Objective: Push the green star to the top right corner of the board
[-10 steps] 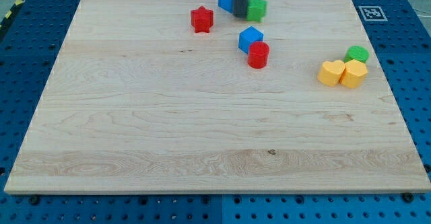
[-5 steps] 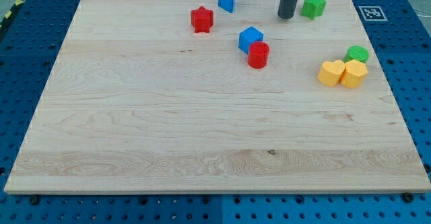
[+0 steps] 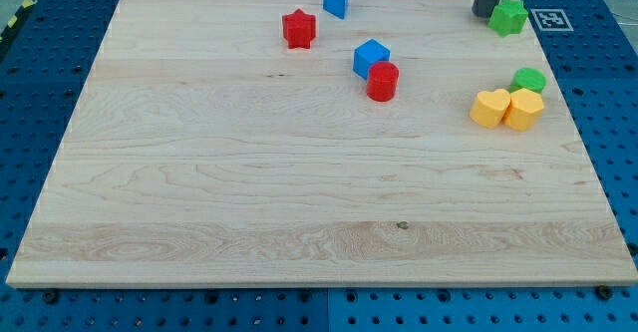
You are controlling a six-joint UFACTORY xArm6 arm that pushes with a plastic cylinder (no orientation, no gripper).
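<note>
now my tip (image 3: 485,15) touching green star (image 3: 509,17)

My tip (image 3: 485,14) & green star (image 3: 509,17) moved right, star now at board's top-right corner.

**Rod upright at one o'clock**

My tip (image 3: 485,14) sits far up at the one o'clock edge of the view. The dark rod rises straight from it and runs out past the view's top, upper part unseen.

Green star (image 3: 509,17), dark rod, pale wooden board (image 3: 249,172)
</note>
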